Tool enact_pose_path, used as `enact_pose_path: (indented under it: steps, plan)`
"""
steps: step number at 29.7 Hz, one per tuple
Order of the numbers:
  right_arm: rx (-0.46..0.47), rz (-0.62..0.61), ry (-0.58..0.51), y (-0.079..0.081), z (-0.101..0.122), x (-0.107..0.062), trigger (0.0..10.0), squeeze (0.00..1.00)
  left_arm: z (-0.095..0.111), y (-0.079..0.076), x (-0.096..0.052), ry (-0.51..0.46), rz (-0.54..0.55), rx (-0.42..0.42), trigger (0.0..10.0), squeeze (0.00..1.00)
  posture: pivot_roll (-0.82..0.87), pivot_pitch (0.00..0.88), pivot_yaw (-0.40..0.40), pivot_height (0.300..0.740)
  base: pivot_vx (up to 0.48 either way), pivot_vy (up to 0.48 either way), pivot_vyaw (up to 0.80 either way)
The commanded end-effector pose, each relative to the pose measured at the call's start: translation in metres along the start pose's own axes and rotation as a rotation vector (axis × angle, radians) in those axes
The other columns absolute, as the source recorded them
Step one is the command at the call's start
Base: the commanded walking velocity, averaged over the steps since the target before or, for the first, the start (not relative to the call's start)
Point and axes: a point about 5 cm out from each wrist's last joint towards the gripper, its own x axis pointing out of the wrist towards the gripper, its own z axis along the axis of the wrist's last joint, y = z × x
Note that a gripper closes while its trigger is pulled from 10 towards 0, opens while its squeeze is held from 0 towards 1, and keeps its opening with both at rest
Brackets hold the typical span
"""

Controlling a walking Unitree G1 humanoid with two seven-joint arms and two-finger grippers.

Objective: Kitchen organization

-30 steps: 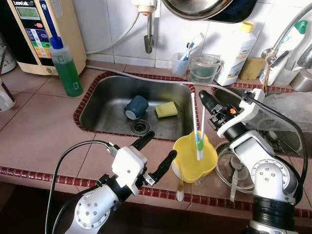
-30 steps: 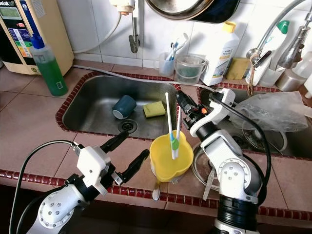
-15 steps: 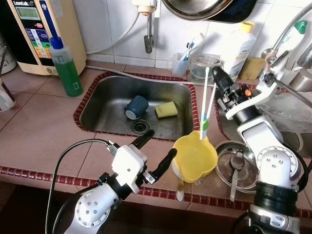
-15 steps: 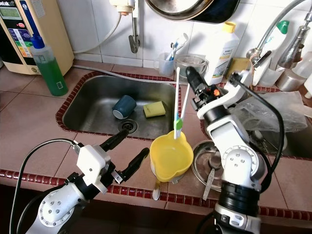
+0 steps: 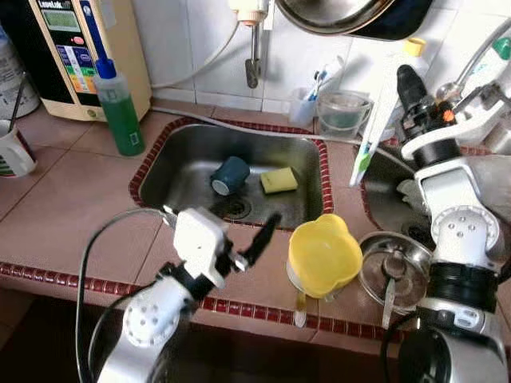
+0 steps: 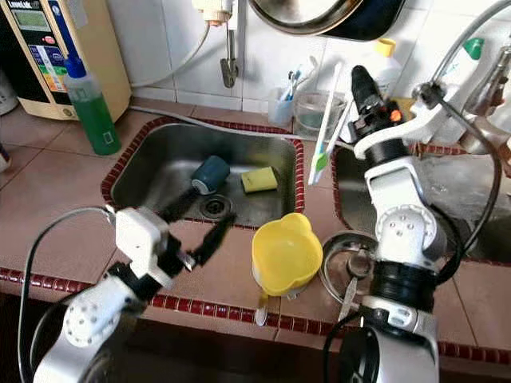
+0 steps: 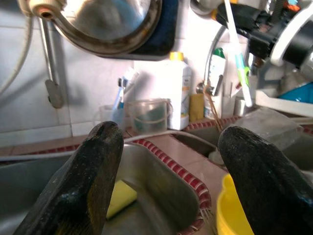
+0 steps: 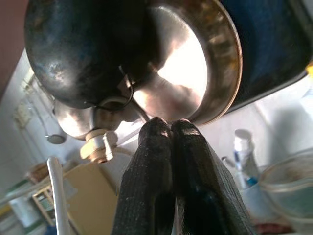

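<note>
Toothbrushes (image 6: 327, 128): 2 of them, white handles, one with a green-and-blue grip section. They were pinched together in the right gripper (image 6: 361, 82), held up in the air above the tiled strip between the 2 sinks, tilted, lower ends well above the yellow cup (image 6: 286, 254). In the right wrist view the fingers (image 8: 168, 181) were pressed tight together, and a white handle showed beside them.

Largest to smallest:
- Counter (image 5: 72, 215): pinkish tile with a dark red edge trim.
- Left sink (image 5: 192, 159): steel. Inside it a dark blue cup (image 5: 230, 174) lay on its side next to a yellow sponge (image 5: 277, 180), with the drain just below them.
- Pan (image 5: 343, 14) hung on the wall above, shiny steel with a dark rim.
- Water unit (image 5: 80, 48), beige, stood at the back left with a green liquid bottle (image 5: 120, 112) in front of it.
- White bottle with yellow cap (image 6: 385, 68) stood at the back, partly behind the right arm.
- Left gripper (image 5: 231, 239) hovered over the counter in front of the left sink, fingers (image 7: 78, 186) spread wide, holding nothing.
- Yellow cup sat on the counter's front edge, lobed rim, nothing in it, just beside a steel lid (image 5: 395, 271).
- Clear measuring jug (image 5: 342, 112) and a small holder with toothbrushes (image 5: 307, 100) stood by the back wall.
</note>
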Motion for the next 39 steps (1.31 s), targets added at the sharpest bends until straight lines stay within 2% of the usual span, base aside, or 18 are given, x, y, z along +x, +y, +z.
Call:
enact_pose_path:
  steps: [1, 8, 20, 30, 39]
  plan:
    - [-0.053, -0.006, 0.013, -0.002, 0.000, 0.006, 10.0, 0.00, 0.002, 0.004, 0.003, 0.001, 0.027, -0.027, 10.0, 0.00, -0.06, 0.026, -0.036, 0.740, 0.000, 0.000, 0.00]
    - [-0.238, 0.035, 0.101, -0.003, -0.017, 0.011, 10.0, 0.00, 0.010, 0.013, 0.008, -0.010, 0.085, -0.070, 10.0, 0.00, -0.07, 0.053, -0.034, 0.740, 0.000, 0.000, 0.00]
    - [-0.295, 0.042, 0.146, -0.015, -0.024, 0.013, 10.0, 0.00, 0.019, 0.001, 0.001, 0.015, 0.010, -0.094, 10.0, 0.00, -0.06, 0.127, -0.019, 0.740, 0.000, 0.000, 0.00]
    - [-0.312, 0.064, 0.158, -0.013, -0.027, 0.018, 10.0, 0.00, 0.026, -0.010, -0.010, 0.049, -0.031, -0.115, 10.0, 0.00, -0.04, 0.197, -0.011, 0.740, 0.000, 0.000, 0.00]
    - [-0.298, 0.103, 0.161, -0.006, -0.030, 0.022, 10.0, 0.00, 0.034, -0.019, -0.020, 0.077, -0.045, -0.144, 10.0, 0.00, -0.02, 0.253, -0.015, 0.740, 0.000, 0.000, 0.00]
